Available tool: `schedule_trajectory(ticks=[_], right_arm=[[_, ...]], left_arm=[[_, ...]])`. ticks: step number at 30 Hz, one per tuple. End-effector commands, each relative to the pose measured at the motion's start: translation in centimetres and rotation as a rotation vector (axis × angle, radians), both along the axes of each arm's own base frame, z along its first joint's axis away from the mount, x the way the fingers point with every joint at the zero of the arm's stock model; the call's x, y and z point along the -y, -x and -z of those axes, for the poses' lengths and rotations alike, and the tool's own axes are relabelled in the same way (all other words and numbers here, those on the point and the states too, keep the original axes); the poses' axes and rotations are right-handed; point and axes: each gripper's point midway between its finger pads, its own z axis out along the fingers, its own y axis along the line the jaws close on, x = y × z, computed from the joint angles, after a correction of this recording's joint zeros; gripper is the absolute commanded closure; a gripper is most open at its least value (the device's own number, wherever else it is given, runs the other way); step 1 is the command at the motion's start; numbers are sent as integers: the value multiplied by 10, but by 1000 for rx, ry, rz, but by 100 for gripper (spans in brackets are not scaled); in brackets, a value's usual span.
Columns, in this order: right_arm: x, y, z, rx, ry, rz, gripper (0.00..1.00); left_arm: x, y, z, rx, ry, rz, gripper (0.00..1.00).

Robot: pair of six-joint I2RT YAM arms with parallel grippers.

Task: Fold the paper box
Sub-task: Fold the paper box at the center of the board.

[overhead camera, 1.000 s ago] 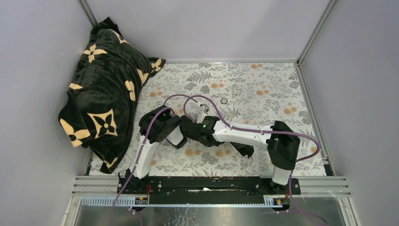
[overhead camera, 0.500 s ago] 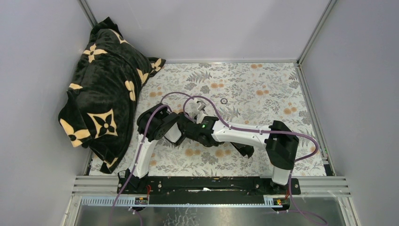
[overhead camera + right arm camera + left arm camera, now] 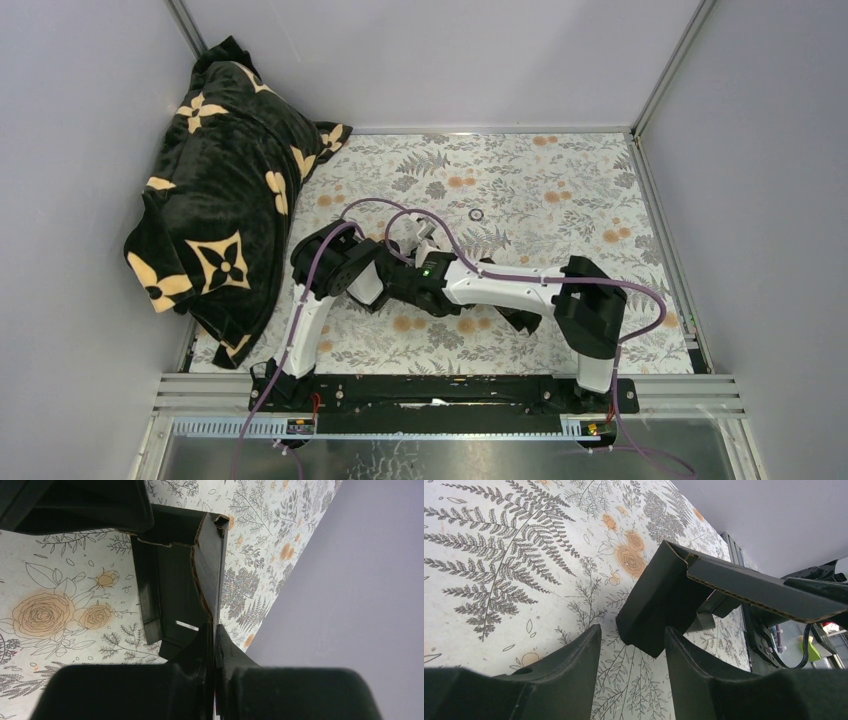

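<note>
The worktop point(image 3: 560, 190), under its floral cover, carries everything. I take the black blanket point(image 3: 220, 190) heaped at its far left as my reference. The left arm point(image 3: 310, 320) and right arm point(image 3: 510, 285) reach to one spot just right of the blanket's near edge, wrists almost touching. The paper box point(image 3: 659, 600) sits beneath them there, so the overhead view hides it and I work from the wrist cameras.

The box is partly formed: its base lies on the worktop, one wall is raised, and a long flap runs off on the side away from the blanket.

The left gripper point(image 3: 633, 630) is spread, and the box's near corner sits between its fingers without being clamped, as far as I can see. The right gripper point(image 3: 212, 630) is pressed together, pinching the edge of the upright wall.

I judge the step in hand to be standing that wall up along its crease. To do it well I would:
- swing the pinched edge in an arc about the crease rather than pull on it, since thin card will buckle or drag the whole box;
- use the left gripper as a brace at the corner so the base cannot slide or lift;
- go gently, because the card edge looks ragged beside the pinch, and watch that the fold stays on its scored line.
</note>
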Motion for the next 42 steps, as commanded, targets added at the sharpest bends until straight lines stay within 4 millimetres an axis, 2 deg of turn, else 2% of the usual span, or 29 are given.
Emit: schedule_trajectory(ticks=[1,12,26,34,42], right_arm=[[-7,1,-1,26,16,-15,99],[-14,8,1,40,27,-34,98],[-26,22,7,50,40,-57,97],[-28,26,7,44,20,-52,97],[-31,29,7,23,-21,-53,96]], left_arm=[[-8,2,-7,74,16,0,43],[-6,4,-10,78,24,14,44],[7,22,-15,87,27,42,44],[10,13,-15,94,28,-2,44],[27,12,-18,103,48,-3,43]])
